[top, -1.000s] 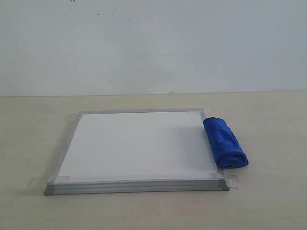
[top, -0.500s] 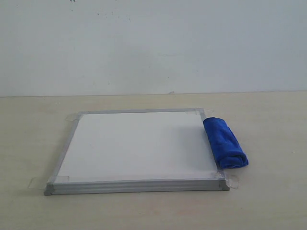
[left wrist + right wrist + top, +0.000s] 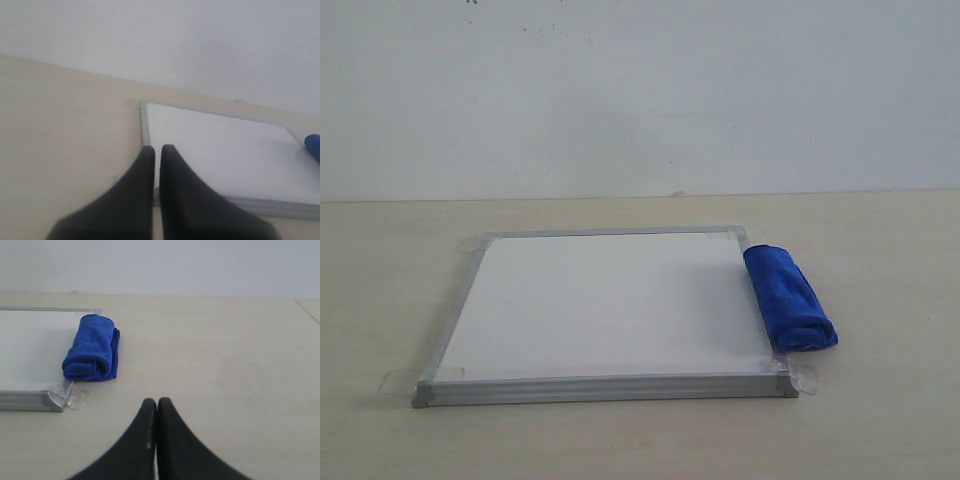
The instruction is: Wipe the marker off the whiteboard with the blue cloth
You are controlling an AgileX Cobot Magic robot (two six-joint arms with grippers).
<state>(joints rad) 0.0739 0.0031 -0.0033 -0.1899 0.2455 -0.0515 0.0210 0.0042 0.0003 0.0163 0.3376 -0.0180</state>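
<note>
Right wrist view shows the right gripper closed tight, holding nothing. The blue cloth lies along the whiteboard, toward the table's right edge. No marker shows. Best to open wide, then pinch the roll's middle.

Rectangular whiteboard, silver-framed, lying flat, surface plain white. Rolled blue cloth resting against whiteboard's right edge, partly overlapping frame.
</note>
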